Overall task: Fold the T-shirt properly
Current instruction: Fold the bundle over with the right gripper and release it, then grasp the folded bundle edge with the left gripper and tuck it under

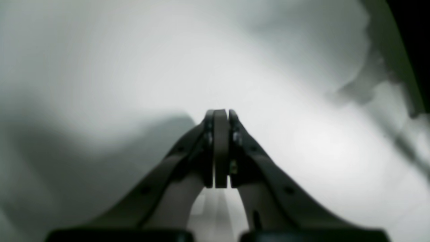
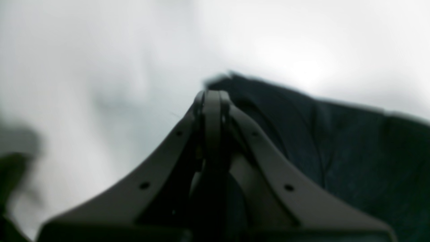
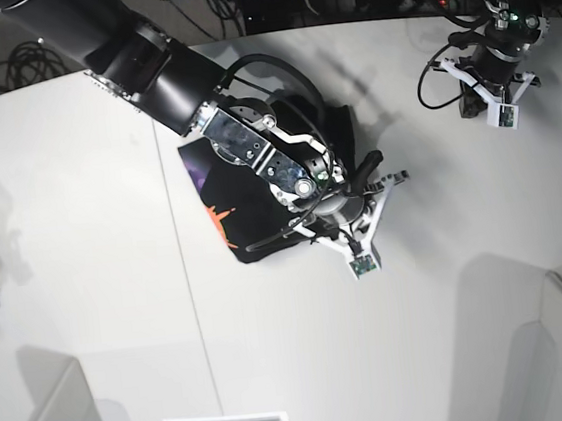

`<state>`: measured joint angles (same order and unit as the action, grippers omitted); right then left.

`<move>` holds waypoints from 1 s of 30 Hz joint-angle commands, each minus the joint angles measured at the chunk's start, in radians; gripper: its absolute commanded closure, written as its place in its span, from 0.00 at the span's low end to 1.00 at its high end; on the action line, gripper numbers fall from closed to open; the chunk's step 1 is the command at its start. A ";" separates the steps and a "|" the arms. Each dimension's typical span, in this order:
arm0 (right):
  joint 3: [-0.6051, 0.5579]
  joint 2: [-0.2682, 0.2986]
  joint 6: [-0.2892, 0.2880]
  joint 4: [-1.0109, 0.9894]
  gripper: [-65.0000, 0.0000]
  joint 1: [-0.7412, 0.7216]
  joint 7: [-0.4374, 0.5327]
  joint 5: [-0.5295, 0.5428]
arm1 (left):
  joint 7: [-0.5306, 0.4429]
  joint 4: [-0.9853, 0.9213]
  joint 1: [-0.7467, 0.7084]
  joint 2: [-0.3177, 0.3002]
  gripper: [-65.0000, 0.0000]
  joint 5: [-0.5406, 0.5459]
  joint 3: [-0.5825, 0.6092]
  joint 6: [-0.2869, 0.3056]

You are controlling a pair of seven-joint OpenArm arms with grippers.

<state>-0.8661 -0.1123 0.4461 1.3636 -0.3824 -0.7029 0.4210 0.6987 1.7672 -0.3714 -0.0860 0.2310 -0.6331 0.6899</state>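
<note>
Centrally on the white bench [image 3: 88, 291], the T-shirt [image 3: 221, 192] lay bunched in a dark heap, its purple and orange print facing up at the heap's left edge. The right gripper [image 2: 212, 95] was positioned over the heap's right portion, jaws clenched together; black fabric lay directly beside and behind its tips, and whether any was pinched cannot be told. The left gripper [image 1: 220, 116] was clenched on nothing, over bare bench well apart from the shirt.
</note>
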 commanded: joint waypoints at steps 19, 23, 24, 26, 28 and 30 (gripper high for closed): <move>0.563 0.405 -0.005 0.524 1.00 0.371 -0.054 -0.006 | -0.018 0.081 -0.002 0.019 0.17 0.614 0.270 -0.029; 0.629 0.406 -0.063 0.524 1.00 0.449 -0.005 -0.007 | -0.020 -0.016 0.064 0.019 0.11 0.632 0.355 -0.082; 0.652 0.406 -0.102 0.524 1.00 0.463 0.002 -0.007 | -0.020 -0.045 0.079 0.021 0.11 0.634 0.367 -0.094; 0.697 0.405 -0.149 0.524 1.00 0.494 0.007 -0.009 | -0.023 -0.100 0.102 0.025 0.11 0.635 0.379 -0.112; 0.738 0.402 -0.180 0.524 1.00 0.515 0.007 -0.011 | -0.023 -0.148 0.119 0.044 0.11 0.634 0.370 -0.138; 0.766 0.402 -0.198 0.524 1.00 0.530 0.006 -0.011 | -0.023 -0.184 0.130 0.047 0.11 0.632 0.373 -0.172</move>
<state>-0.1013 0.2852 0.2638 1.8679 0.1596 -0.7197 0.4038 0.6971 1.5642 -0.2527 -0.0338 0.8383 -0.2581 0.5037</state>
